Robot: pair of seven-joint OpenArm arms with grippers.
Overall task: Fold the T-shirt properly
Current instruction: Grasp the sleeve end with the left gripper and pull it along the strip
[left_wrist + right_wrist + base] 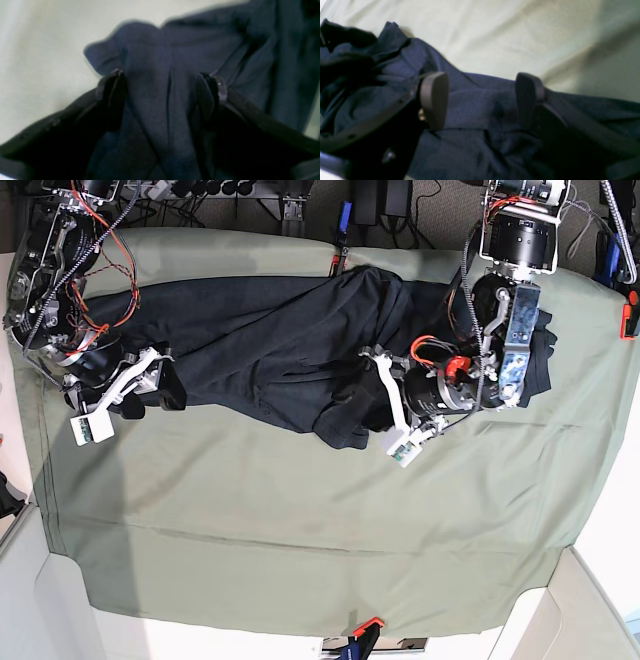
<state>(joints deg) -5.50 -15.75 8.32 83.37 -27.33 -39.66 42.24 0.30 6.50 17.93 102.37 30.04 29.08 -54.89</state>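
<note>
1. The T-shirt [285,345] lies beneath and between both pincers, soft, matte and dark, rumpled into long ridges, on a wrinkled pale green cloth [290,530].
2. The left pincer [162,97] stands partly open over a raised fold; I can't tell whether it touches.
3. The right pincer [481,97] is wide open, gripping nothing, above the shirt's edge.
4. The arms hide parts of the shirt; the left close-up is blurry.
5. Past both pincers, beyond the shirt's edge, bare cloth leaves room.
</note>
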